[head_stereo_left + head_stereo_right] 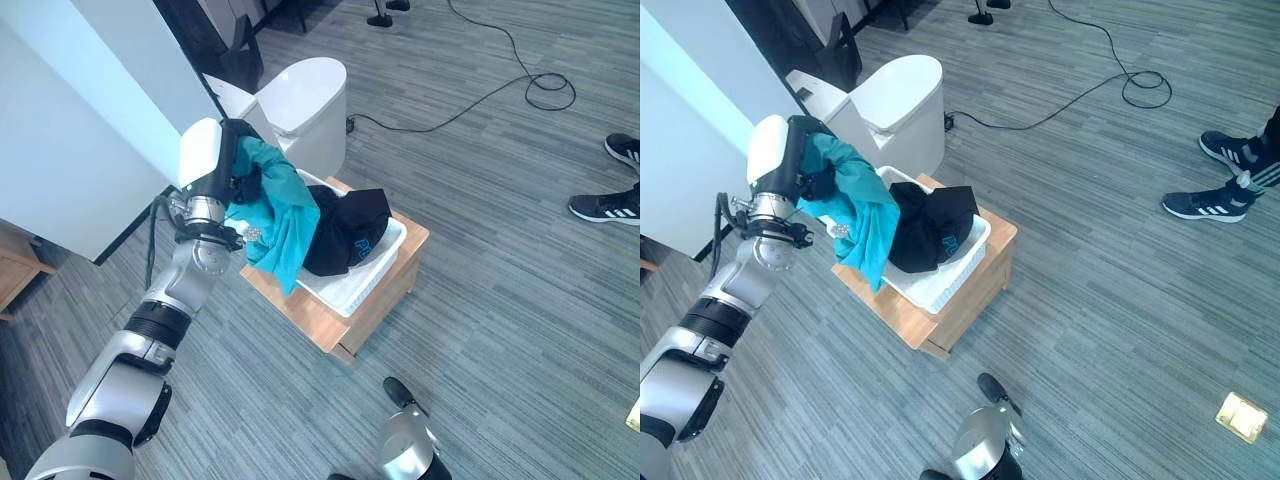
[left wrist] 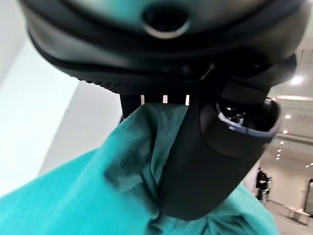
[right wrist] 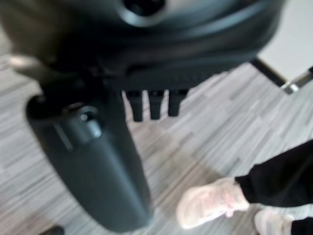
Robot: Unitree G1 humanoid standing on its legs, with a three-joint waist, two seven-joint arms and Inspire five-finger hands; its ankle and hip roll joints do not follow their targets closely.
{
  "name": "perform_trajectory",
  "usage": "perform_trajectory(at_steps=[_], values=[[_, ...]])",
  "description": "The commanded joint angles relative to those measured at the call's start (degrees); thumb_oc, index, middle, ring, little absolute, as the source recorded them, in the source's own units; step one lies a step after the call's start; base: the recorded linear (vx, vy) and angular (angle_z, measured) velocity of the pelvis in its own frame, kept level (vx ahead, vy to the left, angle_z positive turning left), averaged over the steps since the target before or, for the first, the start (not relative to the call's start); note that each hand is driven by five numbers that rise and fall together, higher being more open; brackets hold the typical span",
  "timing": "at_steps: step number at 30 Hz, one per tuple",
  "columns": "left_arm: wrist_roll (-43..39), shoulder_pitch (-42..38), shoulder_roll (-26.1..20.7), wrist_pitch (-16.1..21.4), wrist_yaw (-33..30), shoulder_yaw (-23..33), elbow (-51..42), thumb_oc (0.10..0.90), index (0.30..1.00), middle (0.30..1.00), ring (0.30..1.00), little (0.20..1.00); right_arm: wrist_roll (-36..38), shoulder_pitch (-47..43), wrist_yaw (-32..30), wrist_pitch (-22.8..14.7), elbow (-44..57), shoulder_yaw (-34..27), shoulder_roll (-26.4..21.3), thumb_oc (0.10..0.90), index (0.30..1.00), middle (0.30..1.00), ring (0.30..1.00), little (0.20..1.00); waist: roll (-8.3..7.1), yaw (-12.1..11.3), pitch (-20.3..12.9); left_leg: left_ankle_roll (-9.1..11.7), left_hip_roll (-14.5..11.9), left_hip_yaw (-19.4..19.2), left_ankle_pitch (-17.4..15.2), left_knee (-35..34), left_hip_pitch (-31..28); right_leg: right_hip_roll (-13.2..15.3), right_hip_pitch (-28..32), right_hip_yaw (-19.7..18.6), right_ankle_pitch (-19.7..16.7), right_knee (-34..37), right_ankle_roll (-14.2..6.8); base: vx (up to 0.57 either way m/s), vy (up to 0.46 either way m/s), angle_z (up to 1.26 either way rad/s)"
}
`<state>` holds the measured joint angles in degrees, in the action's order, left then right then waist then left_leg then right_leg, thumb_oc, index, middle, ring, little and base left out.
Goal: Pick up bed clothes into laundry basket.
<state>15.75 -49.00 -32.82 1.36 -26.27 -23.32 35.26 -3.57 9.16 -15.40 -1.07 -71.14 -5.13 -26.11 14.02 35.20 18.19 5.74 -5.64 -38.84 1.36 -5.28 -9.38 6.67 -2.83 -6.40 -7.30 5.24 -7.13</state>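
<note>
On grey plank flooring, a wooden stand (image 1: 318,318) bears a white basket (image 1: 362,282); left hand (image 1: 243,180) grips teal cloth (image 1: 285,215).

basket (image 1: 352,290) on stool (image 1: 335,325) | black garment (image 1: 345,232) in basket | shirt (image 1: 283,215) over basket's left rim

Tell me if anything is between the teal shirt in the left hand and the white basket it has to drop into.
Nothing visible blocks it. The left hand grips the teal shirt, which hangs over the white basket's near-left edge. Only a black garment already lies inside.
</note>
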Motion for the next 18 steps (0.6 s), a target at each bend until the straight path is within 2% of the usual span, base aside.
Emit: perform_trajectory(at_steps=[1,3,7,9,18], values=[[-1.7,-8.8,-5.3,2.0,-6.5,5.6,-4.1,0.4,0.3,0.3,0.3,0.3,1.5,7.5,-1.1,0.8,-2.7,0.7,-0.1,0.8,0.9,0.9,0.9,0.9,-1.55,-0.2,-5.2,4.0,-4.7,3.7,-0.2,0.3,-2.6,0.7,1.6,2.4,8.9,-0.7,-1.1,0.02,-0.112,-0.02],[-5.8,-10.5,-4.1,3.6,-6.8,6.5,-6.0,0.4,0.3,0.3,0.3,0.3,1.5,7.1,-0.8,0.9,-2.9,1.6,0.1,0.8,0.9,0.9,0.9,0.9,-1.81,-0.4,-5.6,4.3,-5.4,3.6,0.4,0.3,-2.7,0.3,1.8,2.5,9.1,-0.7,-0.8,0.01,-0.101,0.0],[-9.0,-11.2,-2.7,4.8,-6.5,6.9,-7.8,0.4,0.3,0.3,0.3,0.3,2.1,7.4,-0.7,1.0,-3.9,1.2,0.1,0.8,0.9,0.9,0.9,0.9,-2.04,-0.7,-5.8,4.7,-6.0,3.8,1.1,0.3,-3.0,-0.1,2.5,2.8,9.6,-0.7,-0.4,0.0,-0.066,-0.03],[-13.3,-12.6,0.4,6.6,-5.5,6.8,-10.8,0.4,0.3,0.3,0.3,0.3,1.7,8.0,-0.4,1.1,-5.4,1.2,-0.1,0.8,0.9,0.9,0.9,0.9,-2.01,-0.8,-6.0,5.4,-6.9,4.2,1.8,0.3,-3.4,-0.6,3.7,3.9,10.4,-0.7,0.1,-0.01,-0.077,0.07],[-15.9,-20.2,-0.1,7.0,-6.5,4.0,-10.3,0.4,0.3,0.3,0.3,0.3,2.1,7.3,0.2,0.0,-4.6,2.2,-0.9,0.8,0.9,0.9,0.9,0.9,-1.89,-0.8,-6.7,5.9,-7.6,4.8,2.5,0.3,-4.2,-1.1,5.5,4.8,11.4,-0.6,0.4,-0.01,-0.023,0.08]])
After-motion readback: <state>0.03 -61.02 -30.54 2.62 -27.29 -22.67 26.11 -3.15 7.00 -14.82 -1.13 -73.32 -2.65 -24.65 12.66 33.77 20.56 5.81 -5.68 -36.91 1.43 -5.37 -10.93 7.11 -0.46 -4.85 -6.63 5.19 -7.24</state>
